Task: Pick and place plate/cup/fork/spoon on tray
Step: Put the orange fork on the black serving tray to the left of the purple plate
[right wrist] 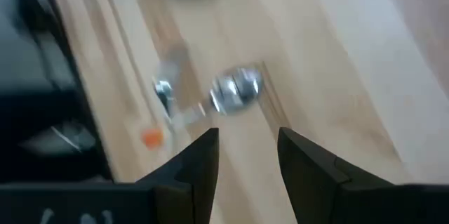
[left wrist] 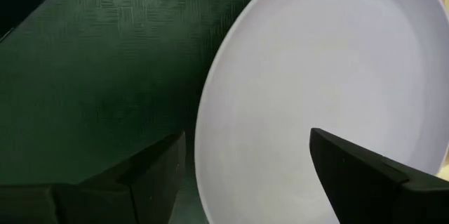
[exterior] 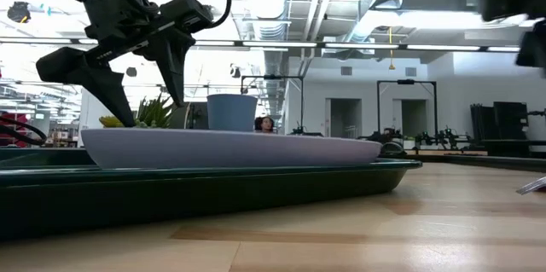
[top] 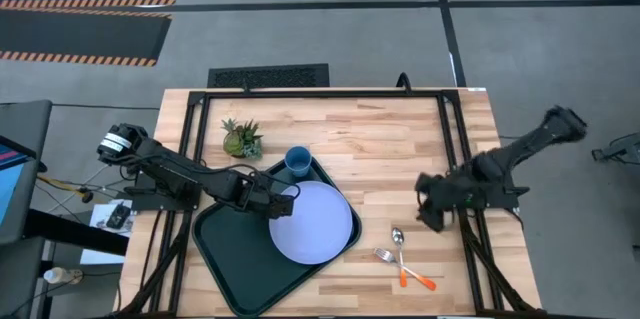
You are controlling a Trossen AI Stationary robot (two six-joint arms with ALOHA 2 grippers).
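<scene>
I have the left gripper (top: 283, 202) over the tray (top: 225, 244), at the plate's (top: 312, 222) near edge, its jaws released and spread, one finger over the plate's rim and the other over the bare green floor of the tray. In the low view the fingertips (exterior: 115, 101) hang just above the plate (exterior: 230, 147), not touching it. The plate lies flat on the tray's right half, its edge close to the tray's rim toward the cutlery. The cup (top: 297, 161) stands upright at the tray's far right corner, just beside the plate. A small potted plant (top: 241, 139) sits on the wooden surface (top: 400, 139) beyond the tray.

My right gripper (top: 432, 209) hangs above the surface, right of the plate, jaws released with a gap between them. The spoon (top: 399, 241) and the fork (top: 400, 264) lie on the bare wood near it, between the plate and the right arm, their orange handles crossing.
</scene>
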